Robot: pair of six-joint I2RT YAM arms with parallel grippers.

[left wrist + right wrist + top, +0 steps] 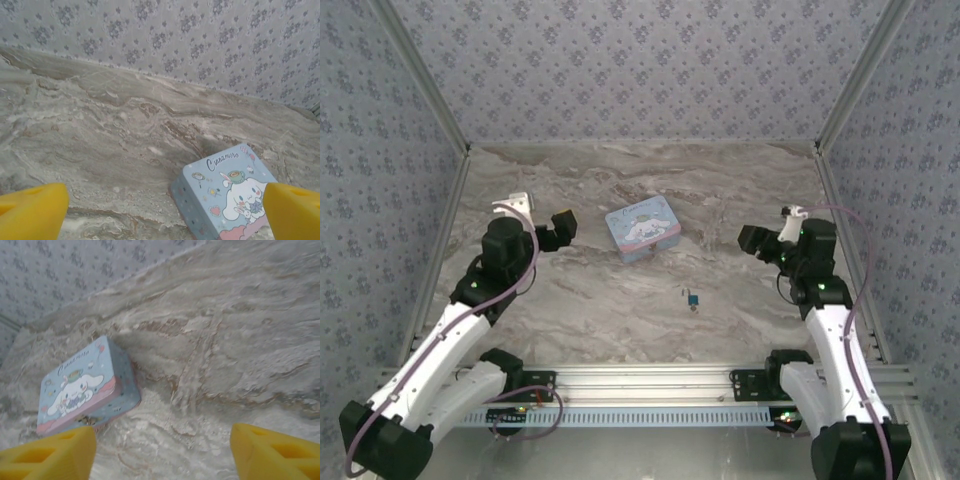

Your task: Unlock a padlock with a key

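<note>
From above, the tiny teal-blue padlock (pixel 692 298) lies on the marble-patterned table (pixel 620 320), near of the light-blue cartoon tin (pixel 643 230). The thin dark key (pixel 683 292) sits just beside it, and the shackle is too small to judge. Left wrist view: the left gripper (pixel 165 207) is spread wide and empty. Right wrist view: the right gripper (pixel 162 450) is parted, holding nothing.

Back wall (pixel 640 70): was papered in pale grey-blue with a small repeating flower motif.
Left wall (pixel 370 200): carried the same paper and slanted in toward the back.
Right wall (pixel 910 180): matched it on the other side.
Corner posts (pixel 428 88): silver metal struts ran along the seams where the walls met.
Tabletop (pixel 620 310): was a marble-look surface, beige and grey with brown veins.
Near rail (pixel 650 378): a ribbed aluminium bar lay across the table's near edge.
Light: was soft and even, with faint shadows.
</note>
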